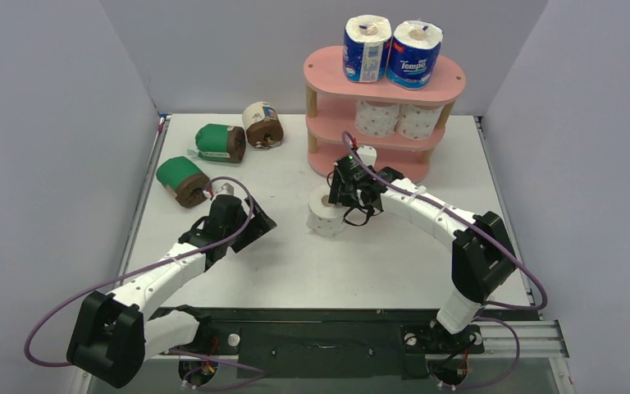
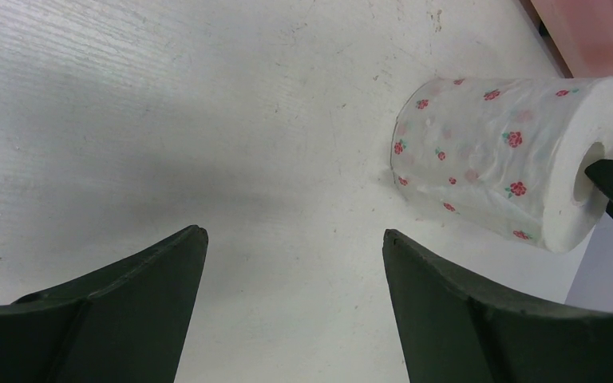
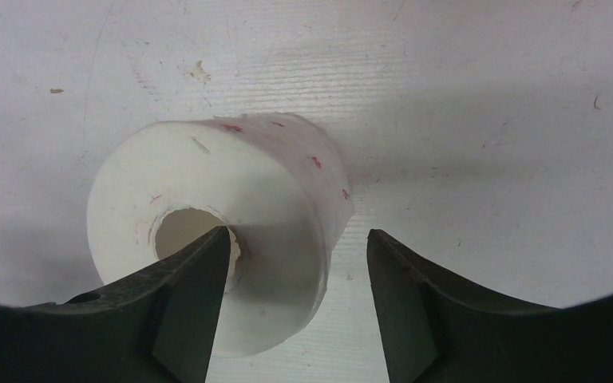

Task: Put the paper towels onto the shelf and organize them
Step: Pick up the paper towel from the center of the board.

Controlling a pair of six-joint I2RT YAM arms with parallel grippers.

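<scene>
1. Step in hand: picking up the dotted roll (image 1: 326, 215), which stands upright mid-desk (image 1: 295, 271), just before the shelf (image 1: 325, 71).
2. The right gripper (image 3: 297, 239) is open, straddling the roll's wall with one finger at the core hole, not yet pinching.
3. The left gripper (image 2: 294, 235) is open and empty.
4. Next, likely: close, lift, clear the shelf's edge.

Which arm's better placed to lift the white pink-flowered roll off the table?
Right arm: jaws straddle the white pink-flowered roll, one at its core hole, one outside, near the pink three-tier shelf. Left arm: jaws open over bare table.
</scene>
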